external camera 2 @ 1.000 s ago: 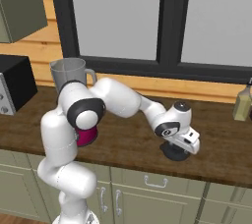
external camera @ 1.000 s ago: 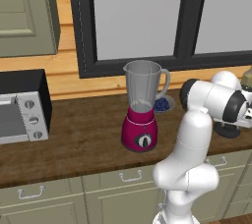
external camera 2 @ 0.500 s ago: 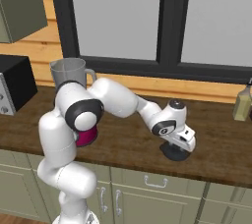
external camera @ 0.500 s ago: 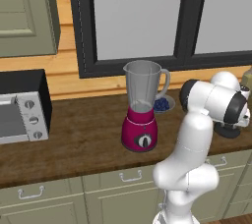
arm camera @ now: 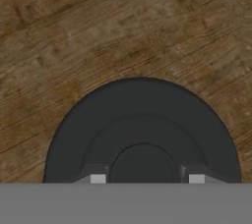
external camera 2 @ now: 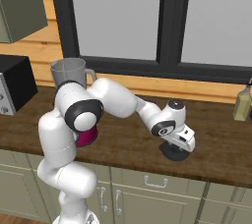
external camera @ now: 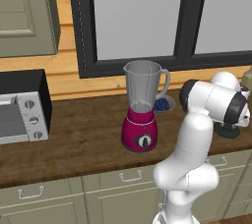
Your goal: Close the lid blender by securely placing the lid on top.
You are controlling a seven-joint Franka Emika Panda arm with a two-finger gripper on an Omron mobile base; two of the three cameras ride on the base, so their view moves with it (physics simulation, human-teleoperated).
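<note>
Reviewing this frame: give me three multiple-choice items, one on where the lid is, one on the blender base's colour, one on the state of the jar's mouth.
1. Where is the lid?
A. On the wooden counter, under the gripper
B. On top of the jar
C. Inside the toaster oven

2. What colour is the blender base?
A. Silver
B. Magenta
C. Green

3. How is the jar's mouth?
A. Covered by the lid
B. Covered by a bowl
C. Open, nothing on it

Answers:
1. A: the right base view shows the dark disc flat on the counter below the hand, and the hand view shows it on wood grain with the fingertips either side of its centre knob.
2. B: the rounded base with the black dial is magenta in the left base view.
3. C: the clear jar's rim stands uncovered in the left base view.
</note>
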